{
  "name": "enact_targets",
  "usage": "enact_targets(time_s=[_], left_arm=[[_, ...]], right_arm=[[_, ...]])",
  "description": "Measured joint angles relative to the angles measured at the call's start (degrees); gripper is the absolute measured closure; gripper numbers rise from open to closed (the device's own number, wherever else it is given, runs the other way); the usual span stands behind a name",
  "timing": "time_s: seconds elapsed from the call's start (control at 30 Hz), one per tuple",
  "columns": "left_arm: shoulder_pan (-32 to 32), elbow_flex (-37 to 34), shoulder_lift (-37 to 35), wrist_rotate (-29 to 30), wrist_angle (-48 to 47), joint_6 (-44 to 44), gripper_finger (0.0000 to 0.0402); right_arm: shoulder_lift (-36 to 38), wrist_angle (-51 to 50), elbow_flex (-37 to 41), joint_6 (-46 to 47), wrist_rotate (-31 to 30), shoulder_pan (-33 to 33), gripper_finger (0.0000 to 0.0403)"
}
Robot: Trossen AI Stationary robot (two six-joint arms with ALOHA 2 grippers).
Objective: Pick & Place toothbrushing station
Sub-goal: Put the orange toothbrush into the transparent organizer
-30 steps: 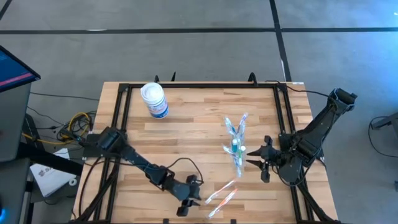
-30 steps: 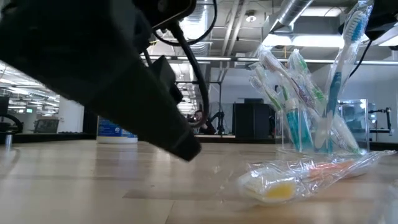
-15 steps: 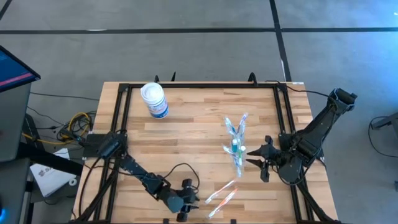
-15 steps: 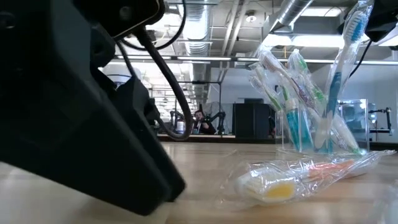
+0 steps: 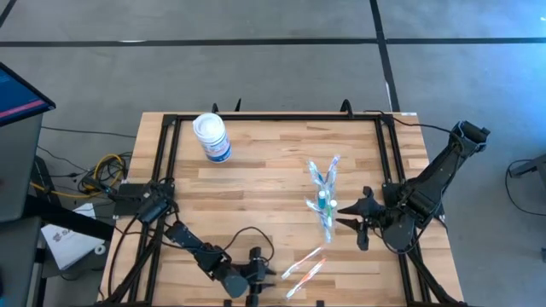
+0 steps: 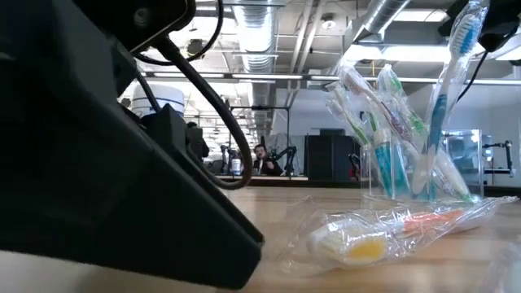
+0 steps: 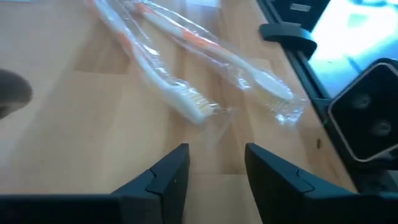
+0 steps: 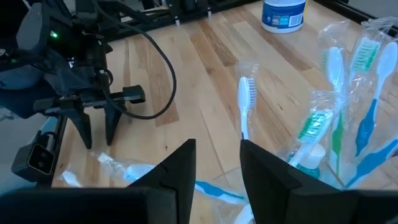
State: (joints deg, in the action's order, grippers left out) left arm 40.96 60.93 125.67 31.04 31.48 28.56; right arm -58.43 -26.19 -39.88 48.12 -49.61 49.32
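Left tool (image 5: 258,281) open and empty at the table's near edge, two wrapped pink-orange toothbrushes (image 5: 304,266) just beside it

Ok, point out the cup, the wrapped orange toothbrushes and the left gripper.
cup (image 6: 411,175): low view, clear side wall.
wrapped orange toothbrushes (image 7: 186,102): left wrist view, bristle head.
left gripper (image 7: 214,174): left wrist view, gap between its fingertips.

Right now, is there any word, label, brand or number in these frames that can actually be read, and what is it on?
None can be read.
White canister: blue label with white print in the right wrist view, too blurred to read.
Wrapped toothbrushes near the left gripper: no legible print on the wrappers.
Clear cup of toothbrushes and teal tubes: any print too small to read.
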Motion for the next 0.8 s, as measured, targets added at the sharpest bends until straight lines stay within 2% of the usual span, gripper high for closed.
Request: enact_targets(time_s=[0.23,0.43,0.57,0.8], left_arm=[[-0.4,-0.2,0.2,5.1,0.6,0.0,0.0271],[-0.9,-0.2,0.2,0.5,1.7,-2.4,0.0279],[-1.0,-0.2,0.2,1.9,2.1,-1.4,0.0276],[-1.7,-0.2,0.2,-0.6,4.2,-1.3,0.0275]], right_arm=[[0.0,1.2,0.0,0.0,-1.3,0.0,0.0288],[0.0,1.4,0.0,0.0,-1.5,0.0,0.0288],[0.0,1.4,0.0,0.0,-1.5,0.0,0.0288],[0.0,1.4,0.0,0.0,-1.5,0.0,0.0288]])
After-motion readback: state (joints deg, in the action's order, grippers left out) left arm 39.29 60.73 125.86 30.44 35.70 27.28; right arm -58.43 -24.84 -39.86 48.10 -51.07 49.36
